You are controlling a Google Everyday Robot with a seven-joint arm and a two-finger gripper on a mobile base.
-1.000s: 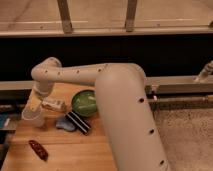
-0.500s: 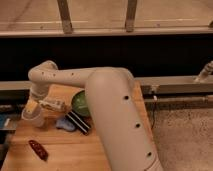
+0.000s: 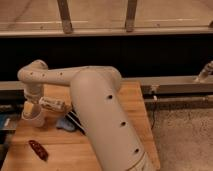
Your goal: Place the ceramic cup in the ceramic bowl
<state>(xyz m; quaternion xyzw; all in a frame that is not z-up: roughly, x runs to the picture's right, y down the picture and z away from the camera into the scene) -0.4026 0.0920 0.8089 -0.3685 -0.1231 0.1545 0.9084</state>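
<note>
Since the frame a second back, the arm (image 3: 100, 117) has swung left and toward the camera. Its thick forearm now covers the spot where the green ceramic bowl showed earlier, so I cannot see the bowl at this moment. The ceramic cup (image 3: 33, 119) sits in about the same place as before.

Entry, current state:
- The gripper (image 3: 33, 106) hangs at the end of the bent wrist over the left part of the wooden table (image 3: 136, 106), directly above the cup and in contact with its rim region as far as I can see.
- Whether the gripper is open or clamped on the cup, I cannot tell from this view.
- The cup is pale, upright, and near the table's left edge.
- A white oblong item (image 3: 52, 104) lies just right of the gripper, beside the cup's top.
- A blue object (image 3: 64, 123) rests on the table right of the cup, clear of the forearm.
- A dark red object (image 3: 38, 149) lies on the wood nearer the camera, apart from the cup.
- A metal rail (image 3: 175, 86) runs behind the table.
</note>
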